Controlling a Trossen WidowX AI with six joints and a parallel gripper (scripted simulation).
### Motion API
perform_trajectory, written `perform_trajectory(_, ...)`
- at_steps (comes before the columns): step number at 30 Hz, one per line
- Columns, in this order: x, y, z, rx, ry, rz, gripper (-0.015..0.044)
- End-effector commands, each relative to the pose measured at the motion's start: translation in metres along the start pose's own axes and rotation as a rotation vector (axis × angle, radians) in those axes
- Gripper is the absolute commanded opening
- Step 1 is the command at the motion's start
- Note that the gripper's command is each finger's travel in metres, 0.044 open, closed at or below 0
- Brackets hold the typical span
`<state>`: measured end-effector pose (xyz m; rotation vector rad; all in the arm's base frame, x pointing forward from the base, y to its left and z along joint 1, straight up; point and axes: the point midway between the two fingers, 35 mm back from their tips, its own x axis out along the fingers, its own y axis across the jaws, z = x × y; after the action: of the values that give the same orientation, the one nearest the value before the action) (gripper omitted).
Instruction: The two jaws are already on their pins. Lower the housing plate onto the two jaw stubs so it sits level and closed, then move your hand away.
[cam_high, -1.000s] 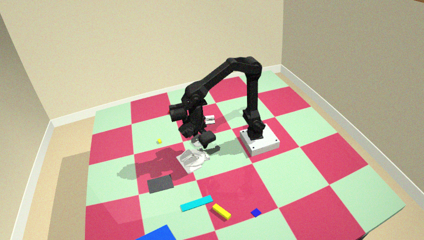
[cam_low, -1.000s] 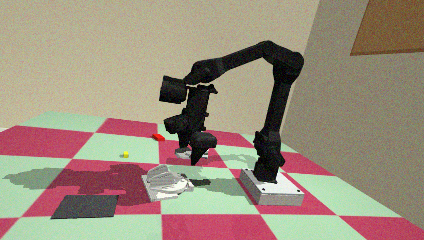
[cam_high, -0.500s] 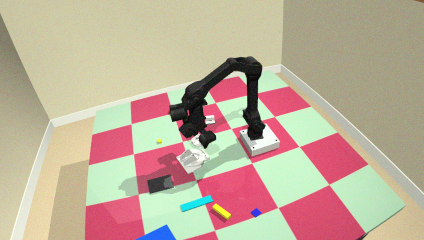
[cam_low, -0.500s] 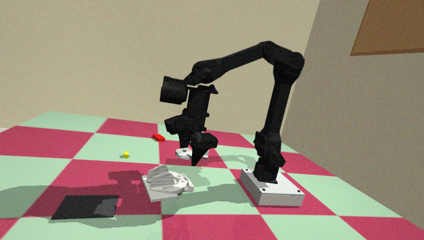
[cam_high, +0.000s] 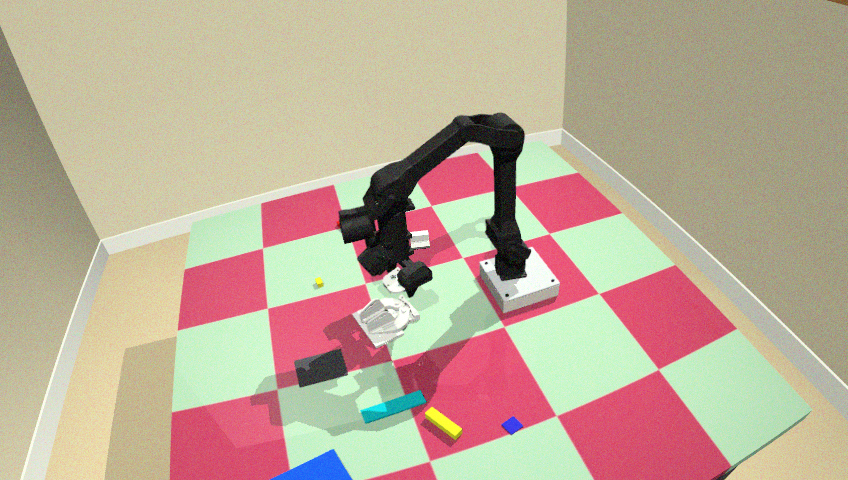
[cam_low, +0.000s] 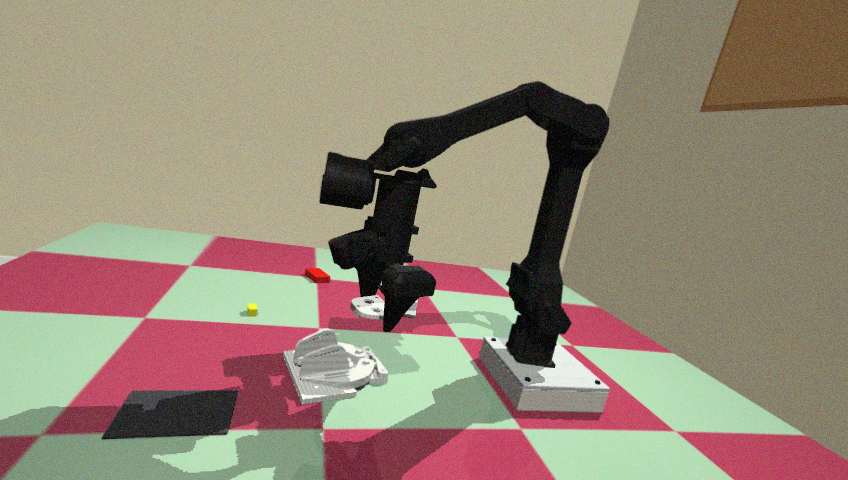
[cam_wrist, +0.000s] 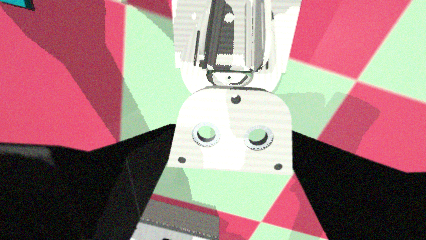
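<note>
The white housing plate has two large round holes and several small ones. My gripper is shut on its side edges and holds it above the table. The white jaw assembly stands on the table, with the jaws raised on a flat base. In the exterior view it is nearer the camera and lower than the plate. In the wrist view it lies just beyond the plate's rounded edge. The jaw stubs are not clearly distinguishable.
A white holder stands behind the gripper. A dark mat, teal bar and yellow bar lie in front. A yellow cube and red block lie beyond. My base is right.
</note>
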<state>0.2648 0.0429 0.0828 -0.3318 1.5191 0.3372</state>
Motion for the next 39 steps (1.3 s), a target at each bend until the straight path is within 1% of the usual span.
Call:
perform_trajectory(1,0.0,-0.001,0.0,-0.003,0.0,-0.004,0.0351)
perform_trajectory(6,0.003,-0.001,0.0,-0.003,0.0,-0.004,0.0351)
perform_trajectory(39,0.056,-0.001,0.001,-0.002,0.0,-0.003,0.0351)
